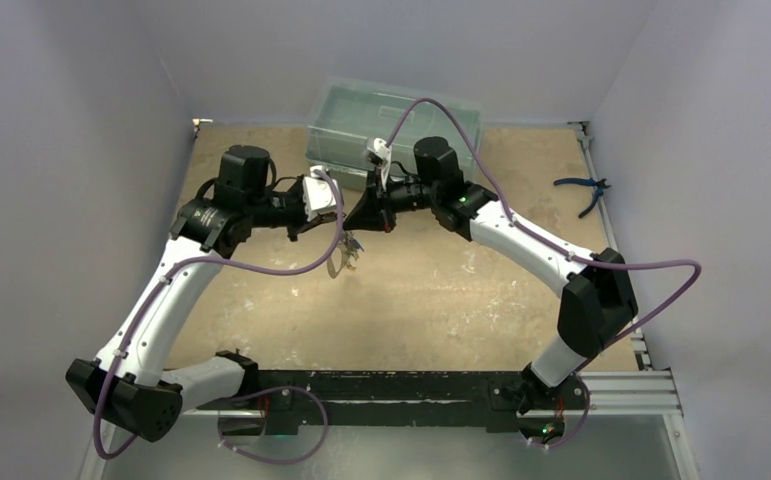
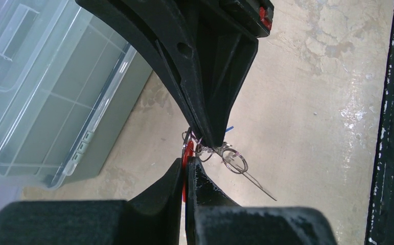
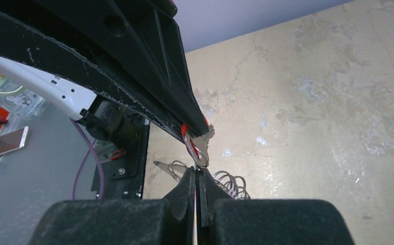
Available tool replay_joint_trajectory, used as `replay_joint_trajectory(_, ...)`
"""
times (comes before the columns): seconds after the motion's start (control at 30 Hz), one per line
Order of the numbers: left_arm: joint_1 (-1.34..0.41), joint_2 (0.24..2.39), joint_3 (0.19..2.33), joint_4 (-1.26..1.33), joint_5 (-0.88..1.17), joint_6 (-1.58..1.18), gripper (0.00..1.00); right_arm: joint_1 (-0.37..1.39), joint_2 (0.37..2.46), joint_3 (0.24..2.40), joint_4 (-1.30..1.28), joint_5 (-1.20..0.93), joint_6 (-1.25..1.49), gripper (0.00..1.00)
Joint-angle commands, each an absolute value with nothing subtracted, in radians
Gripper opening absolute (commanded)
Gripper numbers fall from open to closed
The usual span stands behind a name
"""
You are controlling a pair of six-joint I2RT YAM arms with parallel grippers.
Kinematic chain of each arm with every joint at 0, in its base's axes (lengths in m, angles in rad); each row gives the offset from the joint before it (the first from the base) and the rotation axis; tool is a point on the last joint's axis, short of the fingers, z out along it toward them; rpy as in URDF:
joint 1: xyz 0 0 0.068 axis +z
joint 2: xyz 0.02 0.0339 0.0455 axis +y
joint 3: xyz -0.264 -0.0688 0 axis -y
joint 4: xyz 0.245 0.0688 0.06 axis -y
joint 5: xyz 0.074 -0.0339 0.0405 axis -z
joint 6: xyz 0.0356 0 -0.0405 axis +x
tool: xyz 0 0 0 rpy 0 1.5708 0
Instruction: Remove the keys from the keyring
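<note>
My two grippers meet tip to tip above the middle of the table. My left gripper (image 2: 190, 162) (image 1: 332, 215) is shut on a red-headed key (image 2: 185, 155), whose red head and silver blade also show in the right wrist view (image 3: 204, 138). My right gripper (image 3: 196, 173) (image 1: 372, 214) is shut on the thin keyring (image 3: 199, 153) that passes through that key. A blue sliver (image 2: 229, 129) shows beside the right fingertips. More rings (image 2: 235, 161) and keys (image 1: 346, 257) hang below the grippers. The strap loop hangs there too.
A clear plastic box (image 1: 401, 125) stands at the back of the table, just behind the grippers, and shows in the left wrist view (image 2: 41, 92). Blue-handled pliers (image 1: 583, 188) lie at the far right. The table's black front rail (image 1: 401, 385) runs between the arm bases.
</note>
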State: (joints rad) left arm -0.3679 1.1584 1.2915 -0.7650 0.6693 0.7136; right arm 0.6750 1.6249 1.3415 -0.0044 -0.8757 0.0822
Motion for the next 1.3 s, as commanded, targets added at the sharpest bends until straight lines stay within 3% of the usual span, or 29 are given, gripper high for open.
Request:
replay_joint_trajectory(0.0, -0.373, 1.16, 1.342, -0.746, 0.672, 0.674, 0.0, 0.677, 1.592, 1.35, 0.035, -0.951, 0.055, 0.0)
replay_joint_trajectory(0.47, -0.371, 1.139, 1.307, -0.896, 0.698, 0.775, 0.0, 0.628, 1.525, 1.284, 0.028, -1.119, 0.01, 0.0)
replay_joint_trajectory(1.27, -0.371, 1.079, 1.211, -0.821, 0.736, 0.909, 0.0, 0.627, 1.524, 1.288, 0.029, -1.302, 0.064, 0.0)
